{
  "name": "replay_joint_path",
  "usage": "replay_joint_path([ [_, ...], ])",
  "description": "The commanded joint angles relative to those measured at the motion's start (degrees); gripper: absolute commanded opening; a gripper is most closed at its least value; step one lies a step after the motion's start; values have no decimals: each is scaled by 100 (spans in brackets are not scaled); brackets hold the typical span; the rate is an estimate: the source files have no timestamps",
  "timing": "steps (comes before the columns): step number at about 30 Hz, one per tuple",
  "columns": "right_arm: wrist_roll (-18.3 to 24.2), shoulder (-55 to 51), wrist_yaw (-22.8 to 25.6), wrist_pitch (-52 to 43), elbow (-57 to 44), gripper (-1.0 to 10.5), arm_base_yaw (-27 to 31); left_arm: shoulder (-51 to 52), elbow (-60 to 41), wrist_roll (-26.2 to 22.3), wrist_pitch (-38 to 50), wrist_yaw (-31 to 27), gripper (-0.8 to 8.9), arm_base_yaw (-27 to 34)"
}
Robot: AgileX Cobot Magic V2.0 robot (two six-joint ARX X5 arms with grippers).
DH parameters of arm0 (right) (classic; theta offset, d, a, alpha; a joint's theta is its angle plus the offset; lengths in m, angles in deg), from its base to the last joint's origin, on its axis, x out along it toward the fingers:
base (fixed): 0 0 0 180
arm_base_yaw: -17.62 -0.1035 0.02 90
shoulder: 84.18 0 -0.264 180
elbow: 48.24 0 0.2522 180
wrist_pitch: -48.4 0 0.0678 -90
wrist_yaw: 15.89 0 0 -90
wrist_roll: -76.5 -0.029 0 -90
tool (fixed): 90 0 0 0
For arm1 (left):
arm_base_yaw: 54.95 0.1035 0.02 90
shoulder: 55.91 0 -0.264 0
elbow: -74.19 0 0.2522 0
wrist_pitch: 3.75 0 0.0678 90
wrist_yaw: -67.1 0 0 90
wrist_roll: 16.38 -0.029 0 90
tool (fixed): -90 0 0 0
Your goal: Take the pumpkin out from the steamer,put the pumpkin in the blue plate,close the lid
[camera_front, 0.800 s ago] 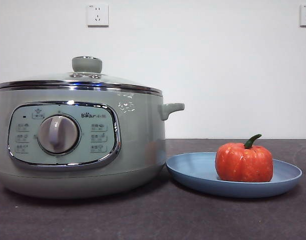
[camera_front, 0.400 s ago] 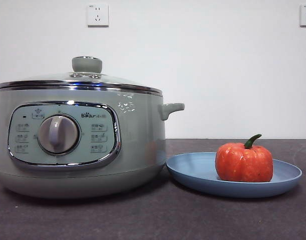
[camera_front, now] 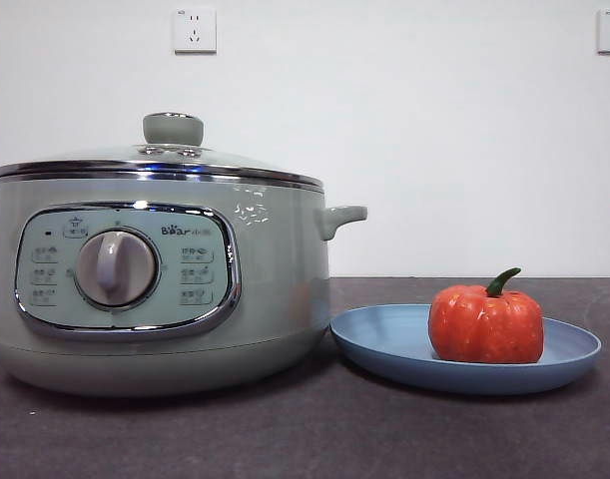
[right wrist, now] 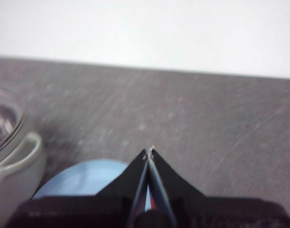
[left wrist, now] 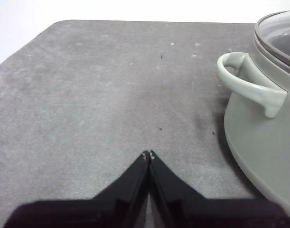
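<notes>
You see the pumpkin (camera_front: pixel 486 325) sitting on the blue plate (camera_front: pixel 384 344) beside the steamer (camera_front: pixel 275 289), lid (camera_front: pixel 160 160) on; left gripper (left wrist: pixel 148 155) and right gripper (right wrist: pixel 149 152) pinched closed, empty; the right's jaws hide most of the plate.

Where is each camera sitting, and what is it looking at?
Front view: low at table height, facing the steamer with lid on, pumpkin on blue plate; no robot shows.
Left wrist: over the table beside the steamer's handle; shut left hand shows.
Right wrist: above the blue plate; shut right hand shows.
All share the steamer.
</notes>
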Motion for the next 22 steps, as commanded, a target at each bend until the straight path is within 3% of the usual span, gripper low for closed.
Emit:
replay_joint_path([
  [1, 114, -363, -841, -667, -671, 2, 601, 15, -92, 35, 15, 4, -3, 13],
  [3, 114, -671, -1143, -1152, -1119, 2, 970, 15, -92, 35, 15, 4, -3, 13],
  [8, 96, -1318, -1165, -1558, -1993, 2, 1556, 15, -92, 35, 15, 4, -3, 13],
  [19, -17, -1777, -1134, -1504, -2653, 2, 1867, 15, -92, 35, 15, 4, -3, 13],
  [22, -116, -1904, -1115, -1119, -2702, 2, 1869, 15, -92, 35, 15, 4, -3, 13],
])
